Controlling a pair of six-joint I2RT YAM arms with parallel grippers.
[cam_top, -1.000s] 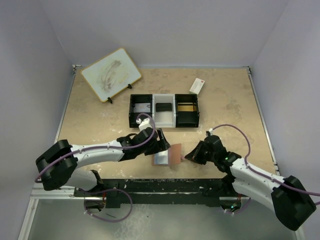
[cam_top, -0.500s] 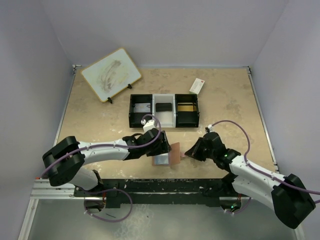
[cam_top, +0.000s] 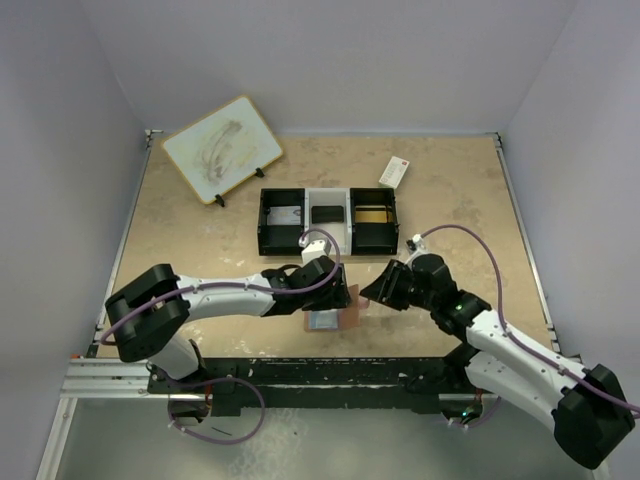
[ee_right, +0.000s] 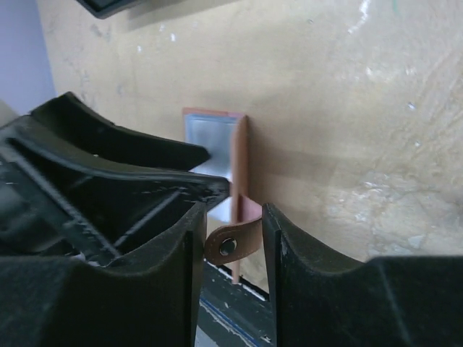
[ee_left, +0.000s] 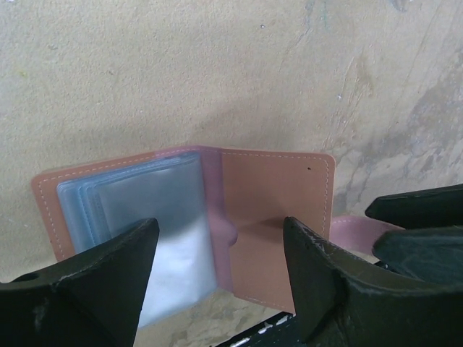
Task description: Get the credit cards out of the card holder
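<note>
Left wrist: card holder [ee_left: 268, 217] spread open, desk's [ee_left: 217, 72] near edge; wide left pincer [ee_left: 217, 238] poised over pockets [ee_left: 137, 202]; strap [ee_right: 233, 244] flanked by right pincer [ee_right: 231, 217], likely letting go, grip unclear.

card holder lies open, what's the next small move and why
Probably lower the left gripper and pinch the pale card in the clear pockets: the card holder lies open on the table, that gripper is open above it, and the right gripper is open around the strap.

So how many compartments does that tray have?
3, side by side in the tray: a black left one holding something pale, a white middle one holding something dark, a black right one with something yellowish.
</note>
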